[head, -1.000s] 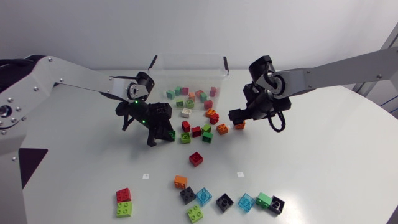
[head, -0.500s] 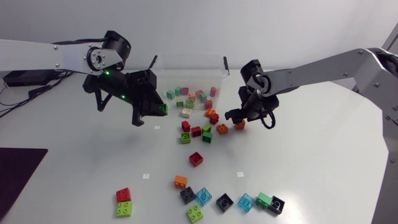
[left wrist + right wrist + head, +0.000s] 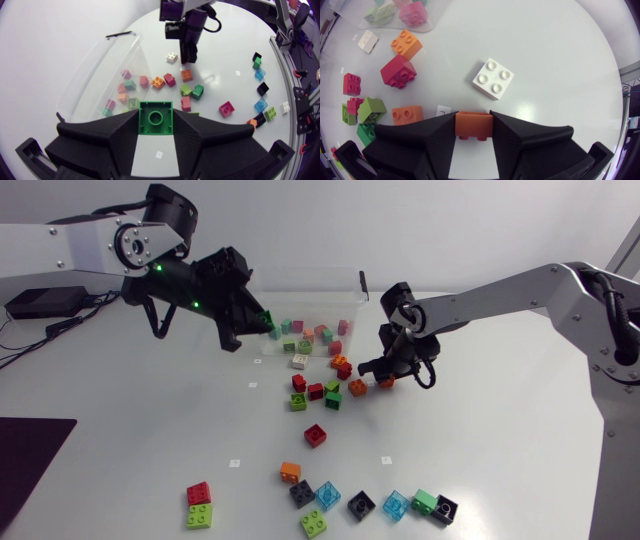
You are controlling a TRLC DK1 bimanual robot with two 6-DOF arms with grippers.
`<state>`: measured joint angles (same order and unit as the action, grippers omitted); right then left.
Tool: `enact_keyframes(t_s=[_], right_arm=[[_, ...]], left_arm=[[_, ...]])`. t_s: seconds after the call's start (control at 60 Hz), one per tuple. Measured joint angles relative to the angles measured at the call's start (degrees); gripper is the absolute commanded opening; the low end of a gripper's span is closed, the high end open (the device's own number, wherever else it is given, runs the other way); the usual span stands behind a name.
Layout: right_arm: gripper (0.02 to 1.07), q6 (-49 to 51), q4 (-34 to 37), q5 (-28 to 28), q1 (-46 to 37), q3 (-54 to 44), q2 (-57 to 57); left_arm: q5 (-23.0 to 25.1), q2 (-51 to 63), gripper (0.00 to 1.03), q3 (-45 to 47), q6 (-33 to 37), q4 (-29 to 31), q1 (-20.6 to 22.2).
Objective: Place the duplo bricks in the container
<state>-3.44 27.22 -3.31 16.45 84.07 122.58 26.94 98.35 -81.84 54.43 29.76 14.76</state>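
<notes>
Up goes the left arm, off the mid-table pile, and its left gripper [image 3: 268, 329] now hangs by the near left corner of the clear plastic container [image 3: 305, 270]. The right arm has barely shifted, just nudging in over the same spot.

The left fingers are clamped on a green square duplo brick [image 3: 155, 118], one broad wedge on each flat side. That looks like a sound carrying hold, since the side walls give the pads something flat to press. The brick's hollow underside, with its single round tube, faces back at the wrist camera, so its studs point ahead of the gripper, towards the container. It is square, so it has no long axis to speak of. In the head view it sits high, beside the rim rather than over the opening; a little more travel looks needed before letting go.

Over on the right, the right gripper [image 3: 383, 377] is down low among the loose bricks, fingers closed on an orange duplo brick [image 3: 474, 125], pinched across its width. Whether it is off the table yet, I cannot tell, nor its full length. A white four-stud brick [image 3: 493, 78] lies just ahead of it, untouched. Plenty of bricks remain scattered nearer the front.
</notes>
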Motion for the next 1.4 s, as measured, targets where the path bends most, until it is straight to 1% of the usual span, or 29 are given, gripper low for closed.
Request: enact_keyframes(t_s=[0.217, 0.5, 0.567, 0.783, 0.867, 0.883, 0.9, 0.917, 0.933, 0.95, 0.967, 0.983, 1.167, 1.283, 1.4], right_arm=[[0.32, 0.02, 1.09, 0.0, 0.0, -1.22, -2.82], [0.32, 0.02, 1.99, 0.28, 0.46, -1.09, -10.03], [0.32, 0.02, 2.6, 0.5, 1.18, -0.13, -10.4], [0.32, 0.02, 4.11, 0.7, 3.87, 4.74, -10.4], [0.32, 0.02, 4.46, 0.98, 4.76, 6.64, -10.4], [0.32, 0.02, 4.5, 1.14, 4.92, 6.97, -10.4], [0.32, 0.0, 4.72, 1.14, 5.11, 7.5, -10.4], [0.32, 0.0, 4.9, 1.36, 5.38, 8.17, -10.4], [0.32, 0.0, 4.96, 1.42, 5.49, 8.52, -10.4], [0.32, 0.0, 5.18, 1.53, 5.68, 8.96, -10.4], [0.32, 0.0, 5.49, 1.57, 5.84, 9.64, -10.4], [0.32, 0.0, 5.66, 1.57, 5.99, 10.05, -10.4], [0.32, 0.0, 7.21, 1.79, 6.78, 16.87, -10.38], [0.32, 0.0, 7.5, 1.97, 7.13, 20.68, -10.05], [0.32, 0.0, 8.24, 1.99, 7.89, 24.39, -8.68]], left_arm=[[-1.95, 4.31, 0.22, -7.87, -8.17, -5.75, 0.04], [-4.79, 13.73, 0.22, -15.63, -16.44, -10.29, 0.04], [-5.55, 16.35, 0.22, -18.1, -18.75, -11.87, 0.04], [-7.93, 24.2, 0.23, -26.27, -23.12, -13.53, 0.02], [-8.74, 26.12, 0.26, -27.87, -24.09, -13.81, 0.04], [-9.07, 26.42, 0.36, -28.15, -24.3, -13.84, 0.04], [-9.27, 26.91, 0.49, -28.48, -24.46, -13.84, 0.04], [-9.4, 27.28, 0.55, -28.79, -24.61, -13.84, 0.04], [-9.7, 27.65, 0.65, -29.05, -24.7, -13.84, 0.04], [-9.94, 27.89, 0.83, -29.2, -24.7, -13.84, 0.04], [-10.49, 28.2, 0.93, -29.29, -24.81, -13.86, 0.04], [-10.78, 28.3, 0.98, -29.29, -24.87, -13.84, 0.04], [-11.17, 28.11, 0.98, -28.76, -24.92, -14.53, 0.02], [-11.23, 24.22, 0.98, -23.56, -24.92, -17.09, -0.09], [-11.21, 17.59, 0.98, -16.41, -24.92, -20.33, -0.48]])
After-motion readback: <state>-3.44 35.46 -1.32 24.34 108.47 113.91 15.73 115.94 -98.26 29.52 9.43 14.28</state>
